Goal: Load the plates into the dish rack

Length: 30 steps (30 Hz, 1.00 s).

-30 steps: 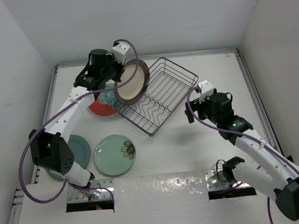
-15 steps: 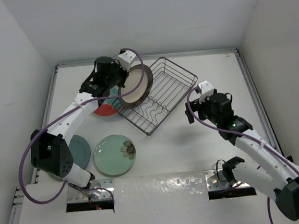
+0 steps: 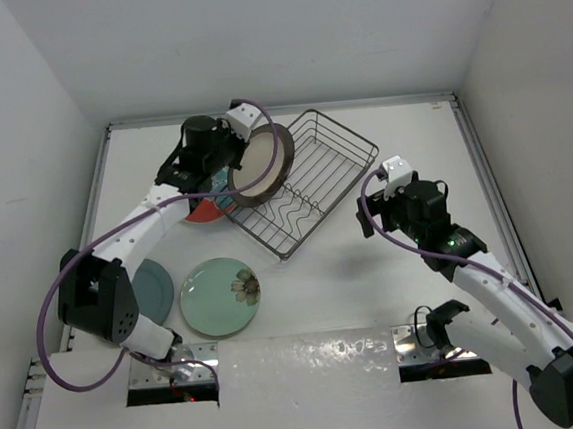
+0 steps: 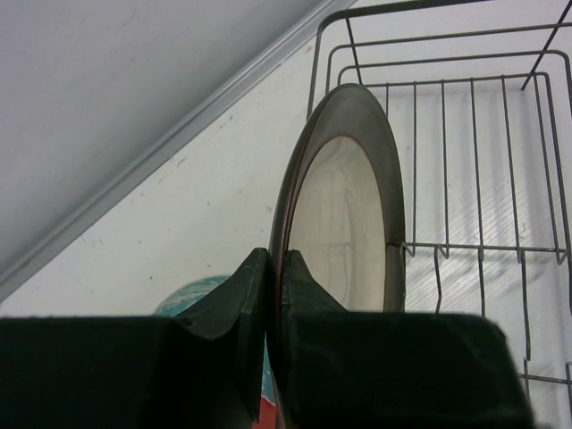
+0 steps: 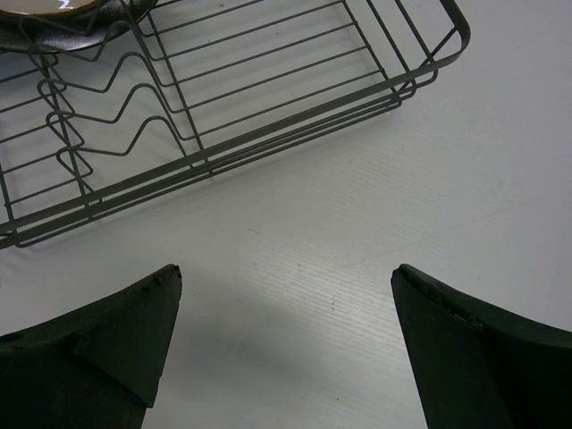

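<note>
Overhead, the cream plate stands on edge over the left end of the dish rack, not yet seated; the red-and-teal plate and green plate lie on the bench left of the rack. At the left wrist, the left fingers pinch the cream plate's rim; released off a divider, it could topple or roll. At the right wrist, the right fingers gape wide beside the rack.
</note>
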### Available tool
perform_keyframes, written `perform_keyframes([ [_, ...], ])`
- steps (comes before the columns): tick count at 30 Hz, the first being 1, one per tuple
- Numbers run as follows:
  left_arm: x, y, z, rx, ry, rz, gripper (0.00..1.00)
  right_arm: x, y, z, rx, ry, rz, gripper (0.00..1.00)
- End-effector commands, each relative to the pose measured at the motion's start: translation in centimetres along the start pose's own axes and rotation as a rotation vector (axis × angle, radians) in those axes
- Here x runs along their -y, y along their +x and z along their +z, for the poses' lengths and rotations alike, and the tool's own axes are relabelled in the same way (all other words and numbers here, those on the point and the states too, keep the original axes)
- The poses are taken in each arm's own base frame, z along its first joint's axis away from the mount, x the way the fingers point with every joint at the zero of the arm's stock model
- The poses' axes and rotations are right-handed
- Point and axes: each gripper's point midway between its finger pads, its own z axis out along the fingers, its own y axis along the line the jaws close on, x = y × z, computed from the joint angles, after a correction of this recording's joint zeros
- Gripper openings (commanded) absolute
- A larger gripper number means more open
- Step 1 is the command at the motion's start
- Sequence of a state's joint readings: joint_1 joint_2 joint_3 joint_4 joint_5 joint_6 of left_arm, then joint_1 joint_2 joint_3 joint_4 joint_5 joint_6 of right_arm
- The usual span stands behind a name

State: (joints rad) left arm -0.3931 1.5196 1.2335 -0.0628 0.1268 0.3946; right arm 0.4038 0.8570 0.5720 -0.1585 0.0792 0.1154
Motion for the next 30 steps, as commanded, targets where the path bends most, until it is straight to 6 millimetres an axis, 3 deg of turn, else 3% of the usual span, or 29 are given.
perform_keyframes([
  [1, -0.5, -0.7, -0.5, 0.064, -0.024, 0.069, 0.0, 0.2, -0.8, -0.2, 0.038, 0.013, -0.014, 0.99],
  [7, 1.0, 0.2, -0.8, 0.09, 0.055, 0.187, 0.0, 0.1, -0.7, -0.1, 0.032, 0.004, -0.016, 0.99],
  [15, 3.0, 1.3, 0.1, 0.094, 0.137, 0.114, 0.0, 0.1, -0.1, 0.0, 0.019, 0.005, -0.016, 0.99],
  [22, 4.5, 3.4, 2.7, 0.046, 0.21, 0.037, 0.0, 0.2, 0.0, -0.1, 0.018, 0.013, -0.017, 0.99],
  [30, 4.0, 2.9, 5.2, 0.03, 0.209, 0.005, 0.0, 0.3, 0.2, -0.2, 0.006, 0.016, -0.024, 0.99],
])
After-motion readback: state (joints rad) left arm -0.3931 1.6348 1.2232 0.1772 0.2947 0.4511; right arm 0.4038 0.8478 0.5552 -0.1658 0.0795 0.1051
